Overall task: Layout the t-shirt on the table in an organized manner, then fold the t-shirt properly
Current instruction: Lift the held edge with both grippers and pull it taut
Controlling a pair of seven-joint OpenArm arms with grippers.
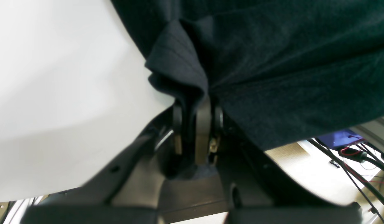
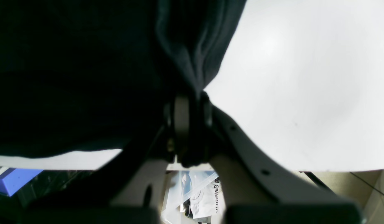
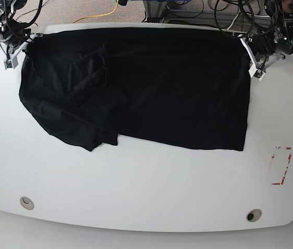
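The black t-shirt (image 3: 136, 88) lies spread over the far half of the white table (image 3: 136, 192), its edge stretched along the far rim. Its left part is rumpled, with a folded flap near the front. My left gripper (image 3: 253, 58) is at the shirt's far right corner, shut on a bunched fold of the fabric (image 1: 179, 68); in the left wrist view the left gripper (image 1: 196, 104) pinches the cloth between its fingers. My right gripper (image 3: 15, 49) holds the far left corner, and the right wrist view shows the right gripper (image 2: 192, 96) shut on gathered cloth (image 2: 195, 46).
Two round grommet holes (image 3: 27, 202) (image 3: 253, 215) sit near the table's front edge. A red tape rectangle (image 3: 281, 166) marks the right side. Cables (image 3: 229, 13) run behind the far edge. Below the table edge lie a plastic bag (image 2: 201, 196) and a blue box (image 1: 341, 138).
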